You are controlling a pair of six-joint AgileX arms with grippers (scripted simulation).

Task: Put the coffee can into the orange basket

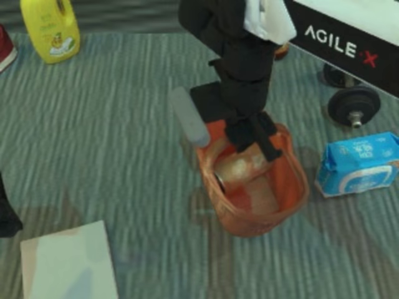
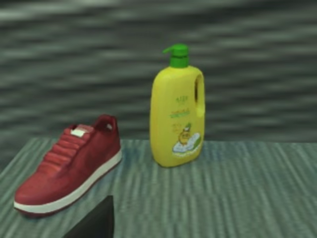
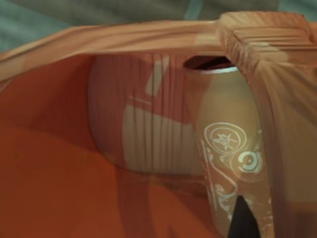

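Top view: can (image 1: 240, 169) lying on its side inside basket (image 1: 294, 187), dark top end turned toward the left. Right gripper (image 1: 257, 144) reaching down into basket just over can, black fingers on either side of it; hard to tell if squeezing or let go. Right wrist view: can (image 3: 233, 158) very near, pale swirls on tan side, orange woven wall of basket (image 3: 59, 163) all around, a brown handle (image 3: 262, 34) crossing in front. Grey bar (image 1: 189, 116) is the camera on right gripper, held above the table. Blue pack (image 1: 358, 163) near basket, on the right. Black dumbbell (image 1: 353, 106) farther back on the right. Yellow bottle (image 1: 50, 28) far back on the left, red shoe (image 1: 5, 47) beside it. Pale board (image 1: 67, 261) at front left. Left arm (image 1: 7, 215) parked at left edge; cannot tell its fingers.
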